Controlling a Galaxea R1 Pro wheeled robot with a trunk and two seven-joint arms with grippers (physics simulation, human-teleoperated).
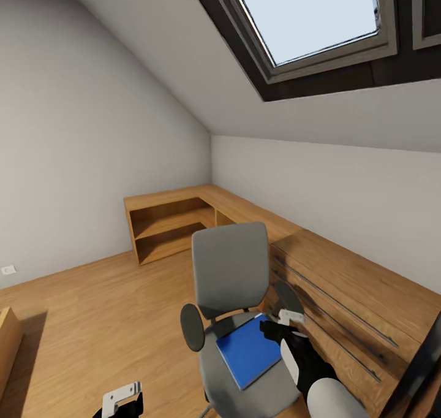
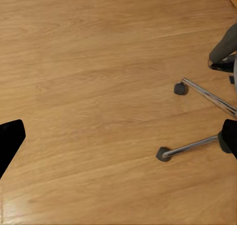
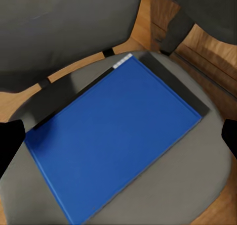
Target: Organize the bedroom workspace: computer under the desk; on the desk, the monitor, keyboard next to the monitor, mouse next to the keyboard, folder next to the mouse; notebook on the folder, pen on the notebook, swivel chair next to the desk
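- Nearest the head camera, at lower left, the left gripper (image 1: 122,399) hangs over bare wooden floor (image 1: 92,320); in its wrist view the two dark fingertips (image 2: 10,143) stand wide apart with nothing between them, and two chrome legs of the chair base (image 2: 197,94) with casters lie beyond.
- One swivel chair (image 1: 229,268) stands beside a long wooden cabinet (image 1: 343,295), grey back upright, two black armrests.
- One blue folder (image 1: 248,350) lies flat on the seat, slightly askew; no readable writing on it.
- Right gripper (image 1: 278,326) hovers just over the folder's far corner, fingers spread wide, holding nothing; whether it touches the folder I cannot tell.
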